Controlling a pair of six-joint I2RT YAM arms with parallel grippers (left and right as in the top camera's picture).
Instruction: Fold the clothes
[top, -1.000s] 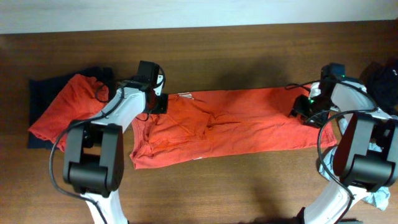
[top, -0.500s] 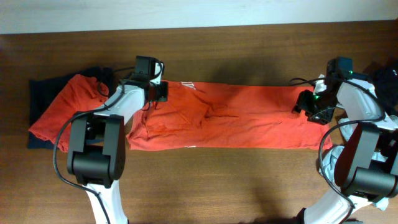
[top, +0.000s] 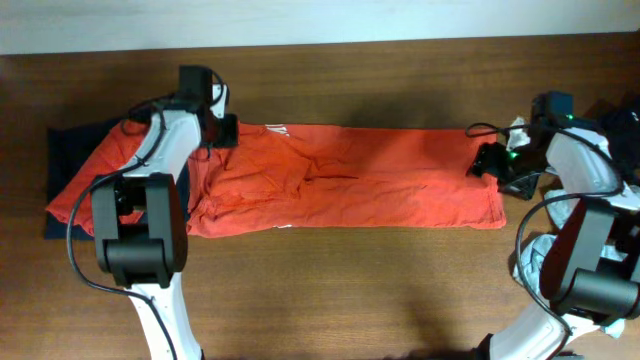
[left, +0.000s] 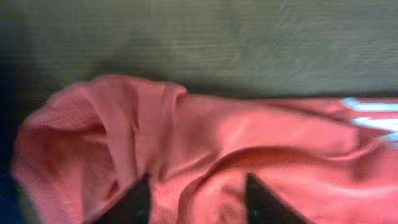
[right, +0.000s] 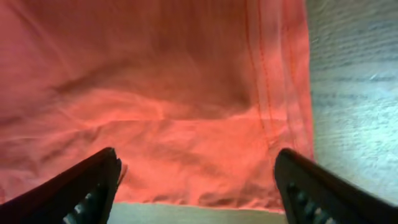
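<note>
Our shirt (top: 380, 190) lies as a long band, seemingly folded lengthwise, across the table's (top: 350, 300) middle. Left fingers (left: 137, 199) stand parted, right fingers (right: 87, 183) wide, both holding nothing. We judge the crosswise folds remain.

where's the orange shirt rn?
Overhead view: the orange shirt lies spread lengthwise across the middle of the table, its left end beside the orange-and-navy pile and its right end by the right arm.

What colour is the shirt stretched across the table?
Red-orange shirt; clearest in the overhead view.
</note>
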